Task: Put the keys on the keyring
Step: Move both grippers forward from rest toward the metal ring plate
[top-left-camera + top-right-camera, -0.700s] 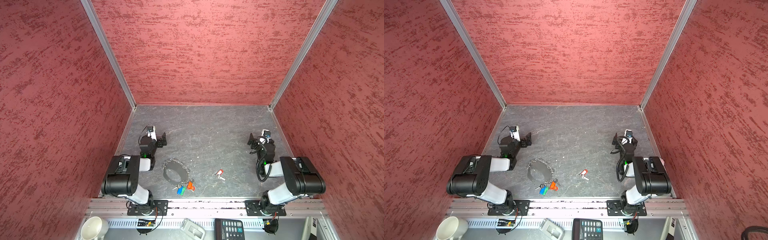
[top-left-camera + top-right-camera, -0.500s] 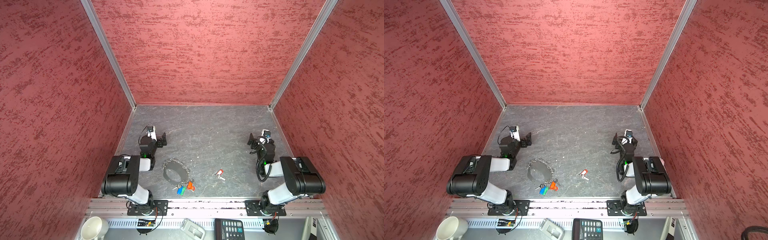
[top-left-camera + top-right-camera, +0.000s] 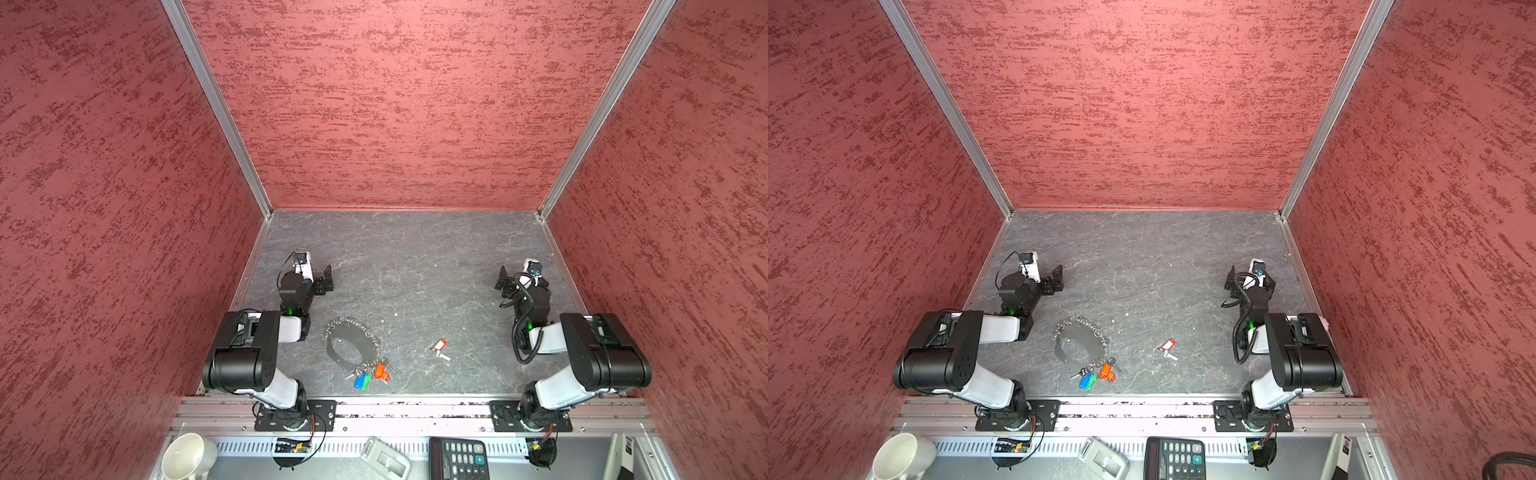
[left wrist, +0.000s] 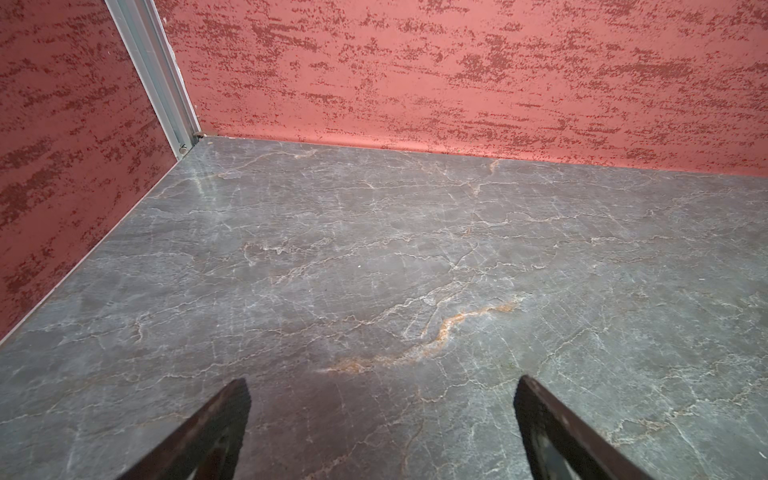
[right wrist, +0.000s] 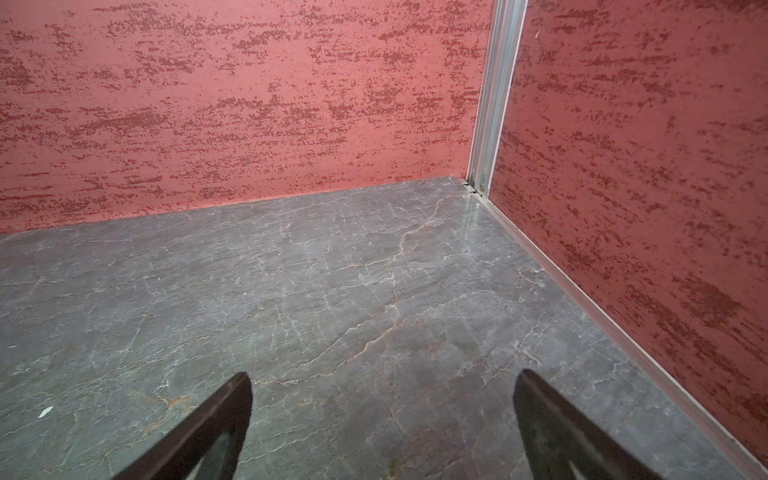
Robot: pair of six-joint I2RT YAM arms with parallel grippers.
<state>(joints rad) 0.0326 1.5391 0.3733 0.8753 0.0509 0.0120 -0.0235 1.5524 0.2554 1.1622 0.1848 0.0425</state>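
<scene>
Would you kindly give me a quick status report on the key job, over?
Left gripper open, right gripper open, both empty. Red-tagged key loose on table, apart from keyring. Nothing in the way.

The keyring (image 3: 353, 321) lies on the table (image 3: 415, 257), left of centre near the near edge. The red-tagged key lies to its right, well apart. The left gripper (image 3: 326, 280) is farther back on the left, and the right gripper (image 3: 503, 282) is farther back on the right.
</scene>
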